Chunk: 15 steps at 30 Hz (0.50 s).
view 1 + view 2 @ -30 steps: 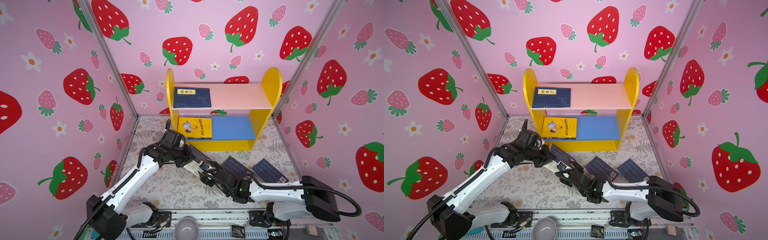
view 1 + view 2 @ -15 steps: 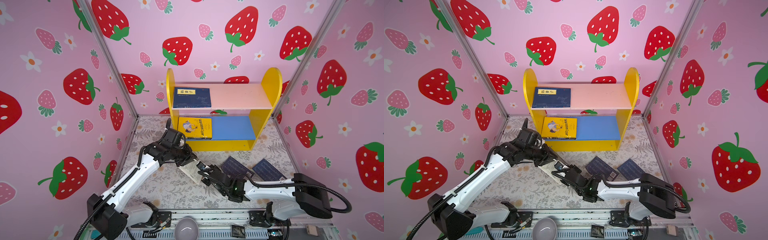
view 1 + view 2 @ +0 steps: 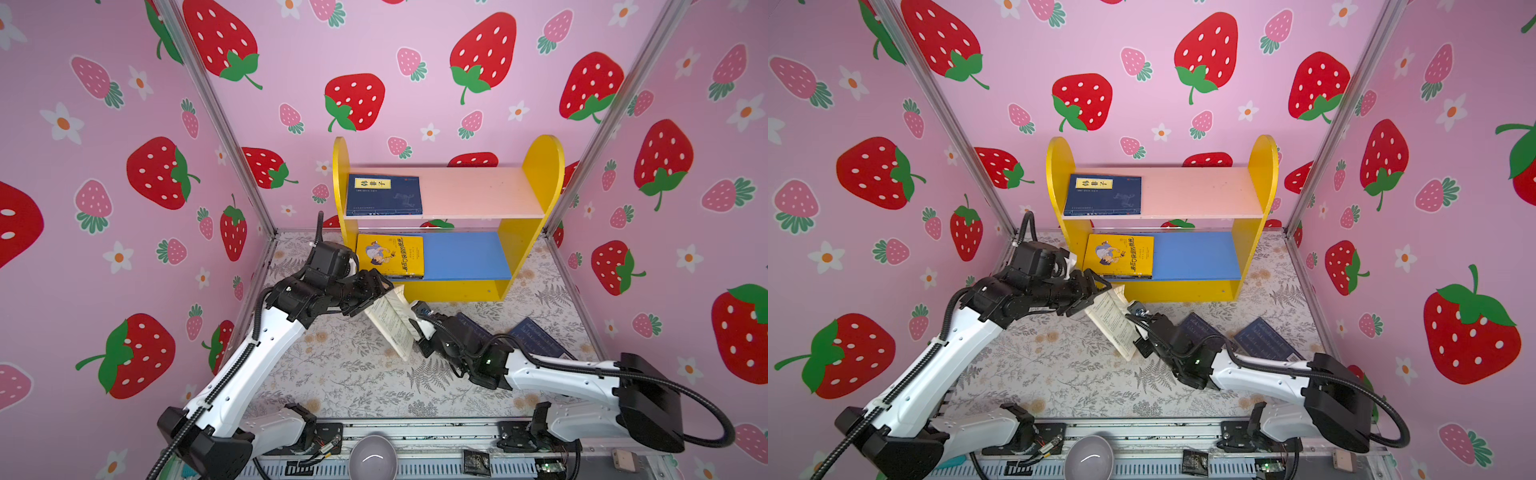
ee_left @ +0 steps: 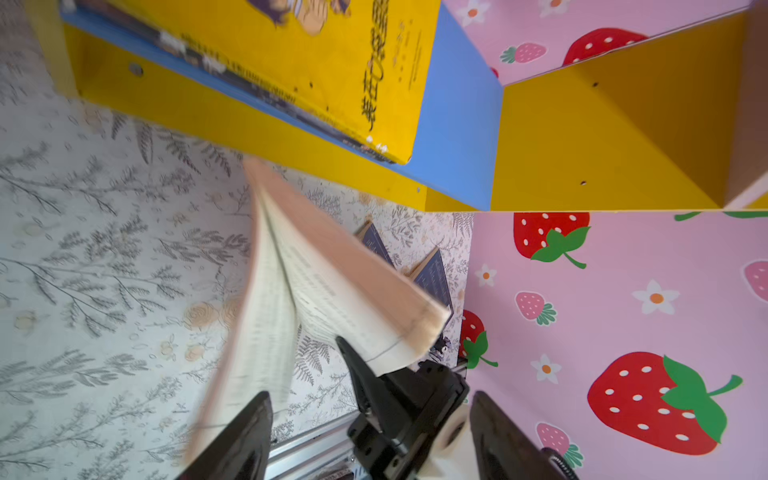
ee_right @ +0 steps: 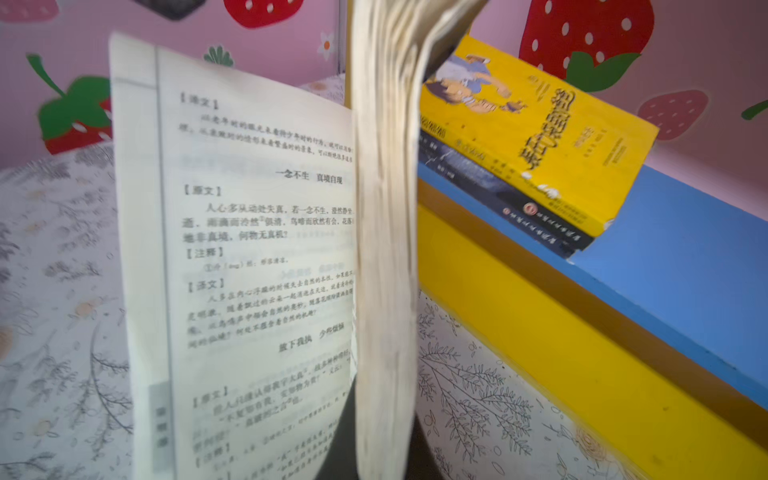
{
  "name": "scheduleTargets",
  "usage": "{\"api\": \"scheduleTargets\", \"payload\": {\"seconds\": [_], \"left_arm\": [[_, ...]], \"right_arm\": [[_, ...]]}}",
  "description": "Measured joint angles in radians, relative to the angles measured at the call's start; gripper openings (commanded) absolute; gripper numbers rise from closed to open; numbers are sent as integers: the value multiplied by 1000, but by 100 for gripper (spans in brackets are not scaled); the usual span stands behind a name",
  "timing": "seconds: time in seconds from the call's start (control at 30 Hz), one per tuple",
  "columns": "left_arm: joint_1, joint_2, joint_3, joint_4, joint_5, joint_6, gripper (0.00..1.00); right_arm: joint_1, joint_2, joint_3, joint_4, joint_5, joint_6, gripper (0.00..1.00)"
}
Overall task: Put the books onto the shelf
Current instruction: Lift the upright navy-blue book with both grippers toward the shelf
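With right tool (image 3: 415, 330), pinches open paperback (image 3: 392, 320) by one edge, pages fanned, tilted upright over desk (image 3: 332, 374) just before shelf (image 3: 540, 174). Holds left tool (image 3: 375, 296) wide beside upper corner. Has two navy books (image 3: 534, 336) lying flat on desk nearby.

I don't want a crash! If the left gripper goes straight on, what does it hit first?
Probably the open book, right before the open left gripper; the right gripper clamping it sits close behind, though depth is unclear.
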Motion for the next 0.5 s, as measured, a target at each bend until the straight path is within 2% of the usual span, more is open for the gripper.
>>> {"api": "scheduleTargets", "payload": {"seconds": [0.17,0.3,0.5], "left_arm": [[99,-122,6,14,-6,86,88],[136,-165,-15,132,98,161,88],[138,-229,-151,383,269,258,91]], "right_arm": [[-115,-154,1,-39,-223,33,9],[-194,-246,18,-99,-414,59,9],[-312,-353,106,-134,-662,121,10]]}}
